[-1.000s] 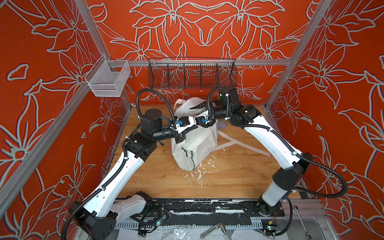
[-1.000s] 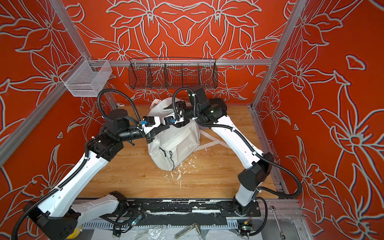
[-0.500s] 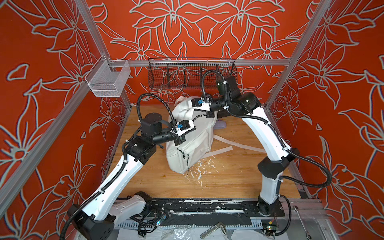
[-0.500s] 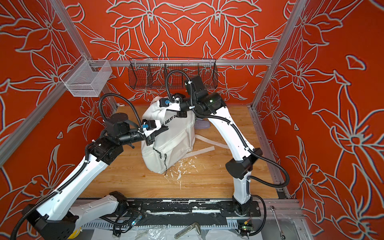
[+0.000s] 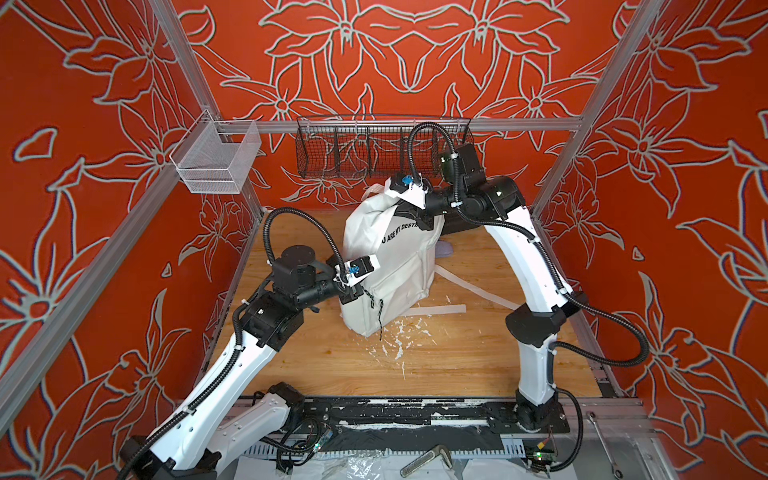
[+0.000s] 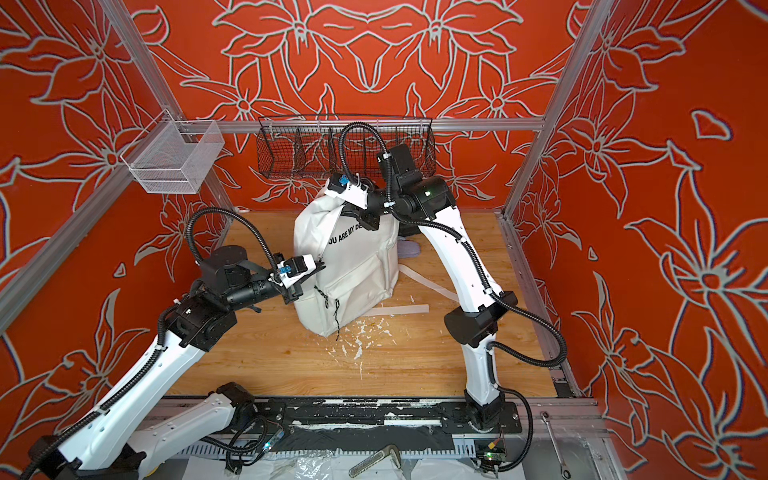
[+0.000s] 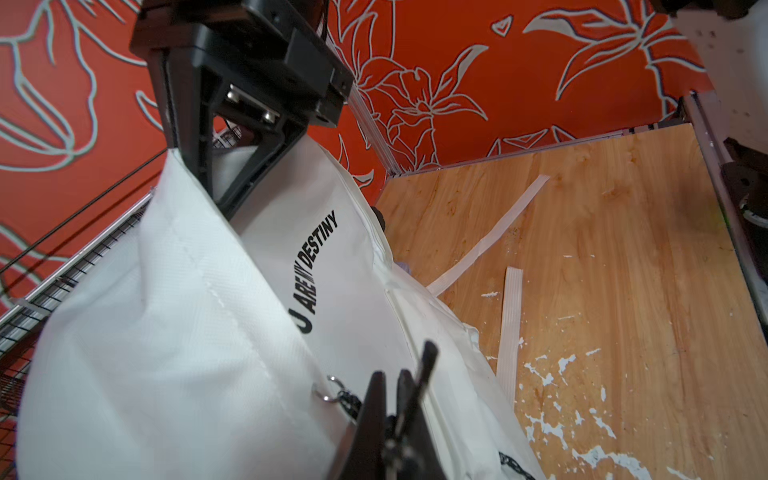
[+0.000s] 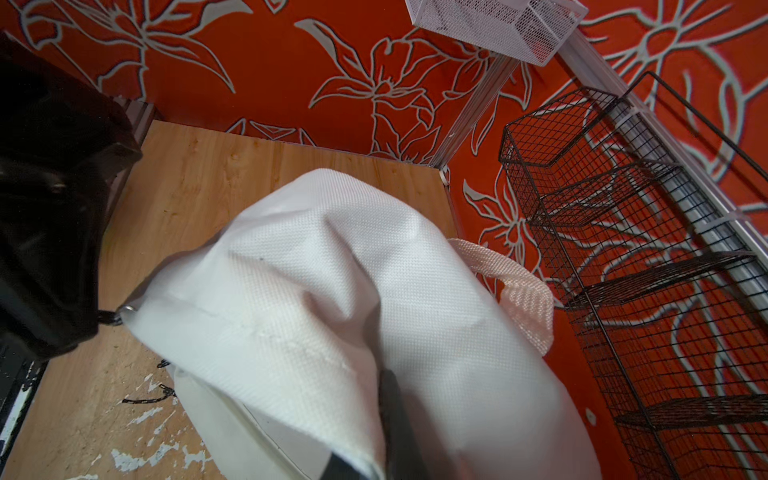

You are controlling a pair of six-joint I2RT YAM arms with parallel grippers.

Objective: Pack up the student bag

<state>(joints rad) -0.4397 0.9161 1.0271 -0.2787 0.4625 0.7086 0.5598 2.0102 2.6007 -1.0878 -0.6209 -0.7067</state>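
So the student bag [image 5: 390, 266] stands upright on the wooden tabletop [image 5: 457, 353], and I reckon that's only because the right claw [image 5: 411, 214] is pinched shut on the fabric at the very top. It works like a hanger, with the body sagging below it. The left claw [image 7: 401, 374] is lower down at the bag's side, jaws together on the black zipper cord [image 7: 349, 401] next to its little ring. My guess is one claw props the bag while the other works the zipper. The loose straps [image 5: 436, 309] trail on the table beyond the left claw, and a lavender pouch [image 5: 446, 249] sits below the right claw, behind the bag.
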